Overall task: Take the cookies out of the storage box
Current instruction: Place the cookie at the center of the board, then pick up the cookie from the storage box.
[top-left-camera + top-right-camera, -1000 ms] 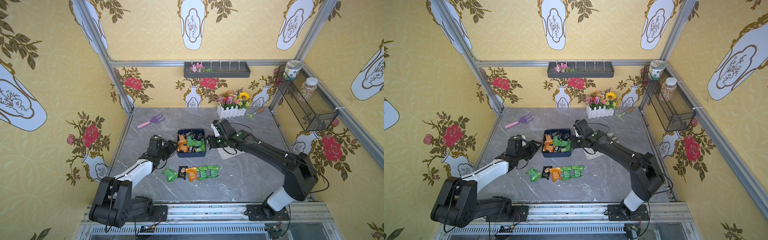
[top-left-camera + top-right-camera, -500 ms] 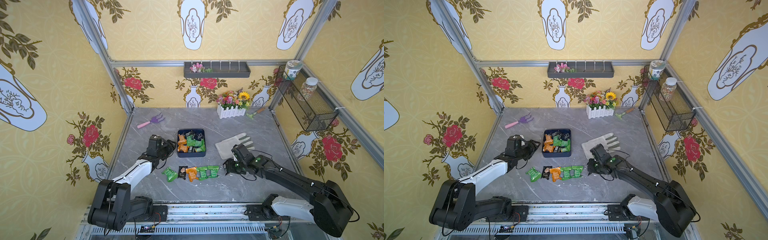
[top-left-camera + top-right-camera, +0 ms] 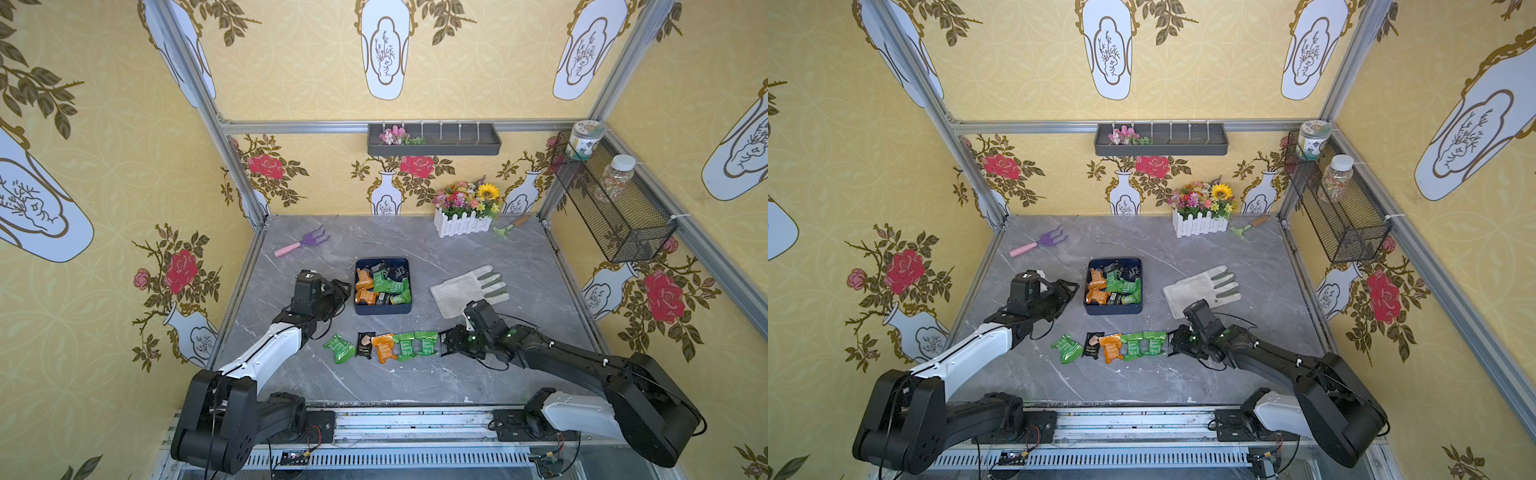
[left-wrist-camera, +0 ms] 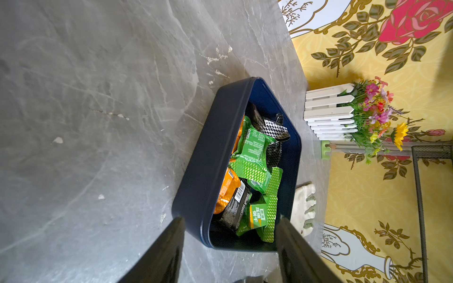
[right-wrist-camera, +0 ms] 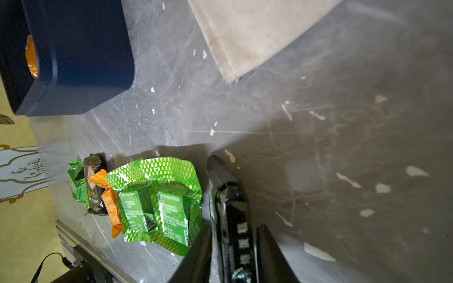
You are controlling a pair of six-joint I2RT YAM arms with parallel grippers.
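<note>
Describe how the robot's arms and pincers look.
Left arm: black joints, white forearm shell, white triangle wrist mark. Right arm: black, white shell near base, green lights. Thin black cables on both. Left pincer and right pincer: black fingers.

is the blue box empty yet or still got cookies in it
Not empty. The storage box holds a loose pile of orange, green and black cookies; a few more lie in a row outside it.
</note>
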